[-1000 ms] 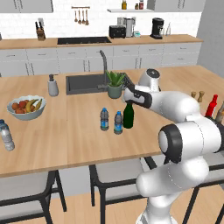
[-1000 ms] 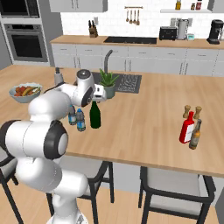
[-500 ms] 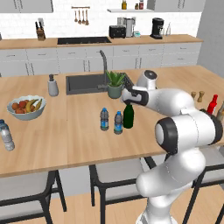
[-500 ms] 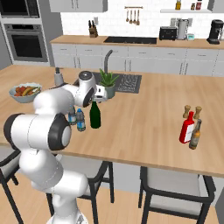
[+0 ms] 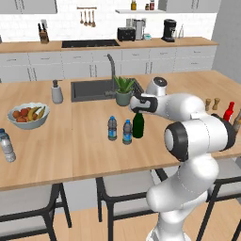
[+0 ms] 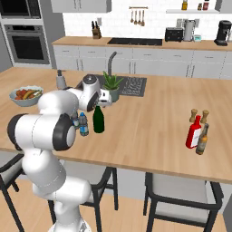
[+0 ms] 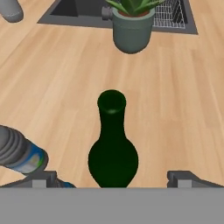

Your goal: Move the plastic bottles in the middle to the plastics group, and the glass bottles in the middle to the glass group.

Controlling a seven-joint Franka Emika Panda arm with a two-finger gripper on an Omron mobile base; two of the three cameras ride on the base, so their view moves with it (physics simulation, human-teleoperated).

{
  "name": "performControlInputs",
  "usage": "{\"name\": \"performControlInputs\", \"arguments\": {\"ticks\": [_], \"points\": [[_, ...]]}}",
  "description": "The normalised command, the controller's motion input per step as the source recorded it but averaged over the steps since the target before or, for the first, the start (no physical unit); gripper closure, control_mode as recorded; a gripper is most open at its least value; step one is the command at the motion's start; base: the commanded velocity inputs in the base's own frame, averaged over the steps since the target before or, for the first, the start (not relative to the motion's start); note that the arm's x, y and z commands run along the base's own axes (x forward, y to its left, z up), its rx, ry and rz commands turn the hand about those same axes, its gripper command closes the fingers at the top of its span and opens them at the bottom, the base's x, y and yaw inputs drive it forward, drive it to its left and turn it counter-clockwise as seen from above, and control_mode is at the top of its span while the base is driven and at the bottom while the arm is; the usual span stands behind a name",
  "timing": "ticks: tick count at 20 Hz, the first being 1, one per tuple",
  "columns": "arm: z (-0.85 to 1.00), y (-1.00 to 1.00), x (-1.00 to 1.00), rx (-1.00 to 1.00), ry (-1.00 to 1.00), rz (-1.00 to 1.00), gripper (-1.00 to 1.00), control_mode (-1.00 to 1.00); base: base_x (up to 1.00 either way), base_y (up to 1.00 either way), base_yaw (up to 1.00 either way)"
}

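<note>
As far as I could tell, nothing had been sorted yet. The green glass bottle [image 5: 138, 126] stood in the middle of the worktop [image 5: 84, 150], with the two small plastic bottles [image 5: 112, 128] just beside it on its left in the left base view, all three clustered together in front of the sink [image 5: 94, 89] and the potted plant [image 5: 124, 90]. The plastics group, that pale water bottle [image 5: 6, 146], sat alone well off at the worktop's left edge, and the glass group, the red bottle [image 6: 193, 132] and the brownish bottle [image 6: 201, 140], was far over on the other side next to the two wooden shakers [image 6: 199, 116]. So by my reckoning all three moves were left to do.

The gripper [image 5: 137, 109] hovered right over the green bottle's neck, fingers [image 7: 40, 179] spread wide and holding nothing. In the hand view the bottle sat between them, neck mouth pointing back up toward the camera.

The bottle was upright, long axis vertical, narrow neck on top and the fat body on the wood. Tall and slim like that, I'd guess it tips easily if it gets bumped sideways
</note>
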Motion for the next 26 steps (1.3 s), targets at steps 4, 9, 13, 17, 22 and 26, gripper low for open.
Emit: {"name": "performControlInputs", "arguments": {"ticks": [4,9,13,17,22,26], "points": [[-0.13,0.0,0.03,0.0,0.0,0.0,-1.0,-1.0,0.0,0.0,0.0],[-0.1,0.0,0.11,0.0,0.0,0.0,-1.0,-1.0,0.0,0.0,0.0],[-0.08,0.0,0.18,0.0,0.0,0.0,-1.0,-1.0,0.0,0.0,0.0],[-0.03,0.0,0.17,0.0,0.0,0.0,-1.0,-1.0,0.0,0.0,0.0],[-0.01,0.0,0.14,0.0,0.0,0.0,-1.0,-1.0,0.0,0.0,0.0],[-0.04,0.0,0.02,0.0,0.0,0.0,-1.0,-1.0,0.0,0.0,0.0]]}}
